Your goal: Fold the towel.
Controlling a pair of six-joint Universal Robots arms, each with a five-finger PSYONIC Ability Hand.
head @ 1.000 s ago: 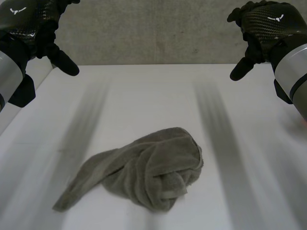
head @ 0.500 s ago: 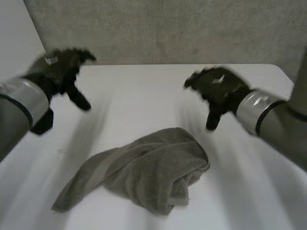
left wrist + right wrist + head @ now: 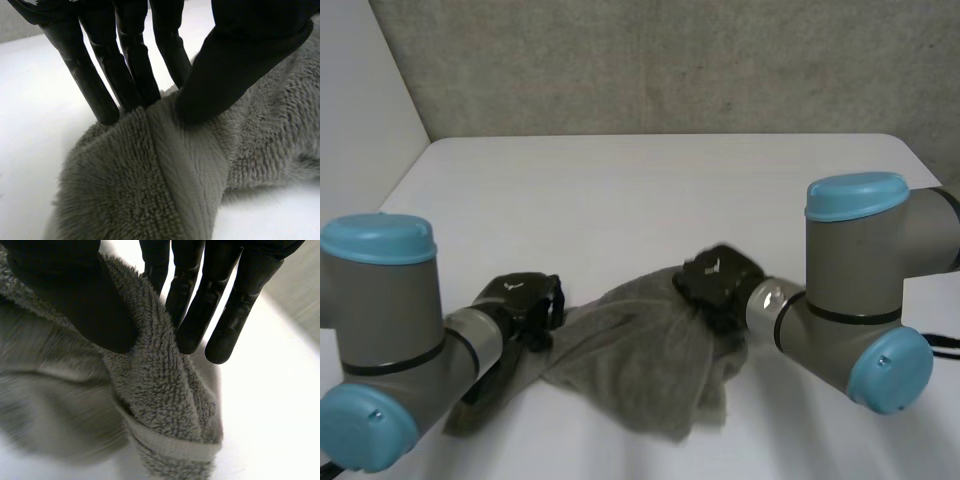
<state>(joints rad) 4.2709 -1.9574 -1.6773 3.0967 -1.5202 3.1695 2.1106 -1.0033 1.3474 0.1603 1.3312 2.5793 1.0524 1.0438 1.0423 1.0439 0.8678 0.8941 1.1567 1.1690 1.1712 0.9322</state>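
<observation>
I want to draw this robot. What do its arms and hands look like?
The arms are fat grey tubes with round light-blue caps and a shiny silver ring at each wrist. The left hand and right hand are black, each with a tiny white mark on its back and long, smooth fingers.

The towel is grey terry cloth: deep fuzzy pile, flat ribbed hem band. The table is white, smooth, matt. The left hand and right hand are black, smooth, slightly shiny. The wall at 12 o'clock is grey, rough, matt.
</observation>
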